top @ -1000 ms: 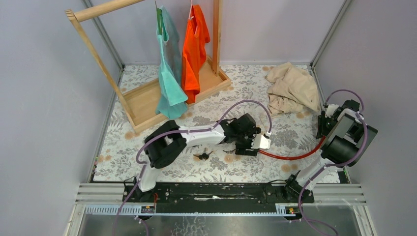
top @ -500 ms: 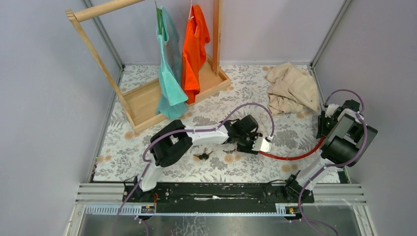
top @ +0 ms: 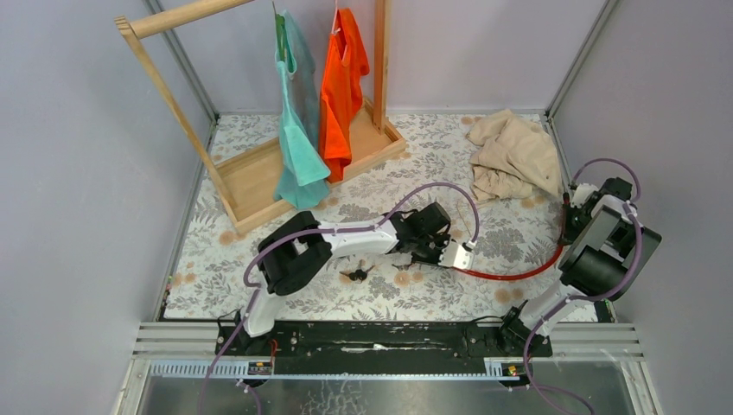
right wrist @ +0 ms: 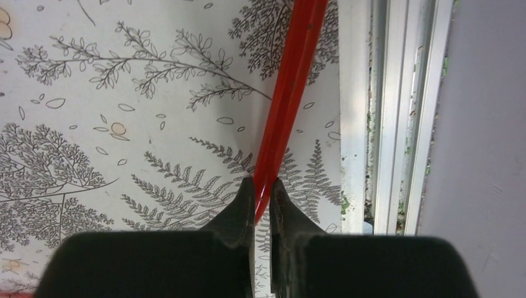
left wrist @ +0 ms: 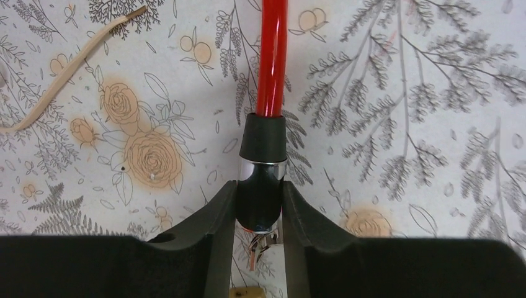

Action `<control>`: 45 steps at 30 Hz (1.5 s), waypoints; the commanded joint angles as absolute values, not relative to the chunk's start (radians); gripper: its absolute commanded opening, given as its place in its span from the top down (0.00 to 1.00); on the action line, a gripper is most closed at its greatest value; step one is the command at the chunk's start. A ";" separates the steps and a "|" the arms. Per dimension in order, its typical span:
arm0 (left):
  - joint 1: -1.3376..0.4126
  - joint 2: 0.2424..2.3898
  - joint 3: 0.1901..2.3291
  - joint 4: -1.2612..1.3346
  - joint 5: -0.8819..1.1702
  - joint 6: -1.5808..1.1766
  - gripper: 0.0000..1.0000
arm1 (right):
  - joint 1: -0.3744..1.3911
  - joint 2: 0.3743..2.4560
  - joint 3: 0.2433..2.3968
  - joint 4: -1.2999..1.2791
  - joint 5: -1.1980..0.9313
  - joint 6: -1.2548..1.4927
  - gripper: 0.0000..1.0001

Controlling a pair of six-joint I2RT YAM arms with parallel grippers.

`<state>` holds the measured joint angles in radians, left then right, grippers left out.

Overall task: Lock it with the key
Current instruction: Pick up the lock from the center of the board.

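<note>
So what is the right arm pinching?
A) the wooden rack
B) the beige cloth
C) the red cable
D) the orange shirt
C: in the right wrist view, the right end effector has its two fingers closed on the red cable, which runs away across the flowery table cover.

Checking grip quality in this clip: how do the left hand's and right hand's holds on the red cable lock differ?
The left hand clamps the black end piece; the right hand pinches the bare red cable. The left hand's fingers stand wider apart; the right hand's nearly meet. The left hand works out in the middle; the right hand by the edge rail. Both are closed on the same cable.
</note>
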<state>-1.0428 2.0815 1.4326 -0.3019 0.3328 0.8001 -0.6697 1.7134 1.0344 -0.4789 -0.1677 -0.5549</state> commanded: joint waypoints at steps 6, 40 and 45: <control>-1.038 1.927 1.560 -0.695 0.475 0.874 1.00 | -0.667 1.572 0.945 -0.567 -0.246 -0.598 0.96; -0.681 2.118 1.993 -1.364 1.062 0.750 1.00 | 0.010 1.343 0.992 -0.627 -1.249 -0.779 0.08; -0.671 2.142 2.000 -1.339 1.098 0.689 1.00 | 0.115 1.319 0.902 -0.529 -1.247 -0.719 0.08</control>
<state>-0.6804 2.1292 1.9652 -1.3182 0.9920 0.7555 0.0528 1.3602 0.9627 -0.6353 -1.1988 -0.7826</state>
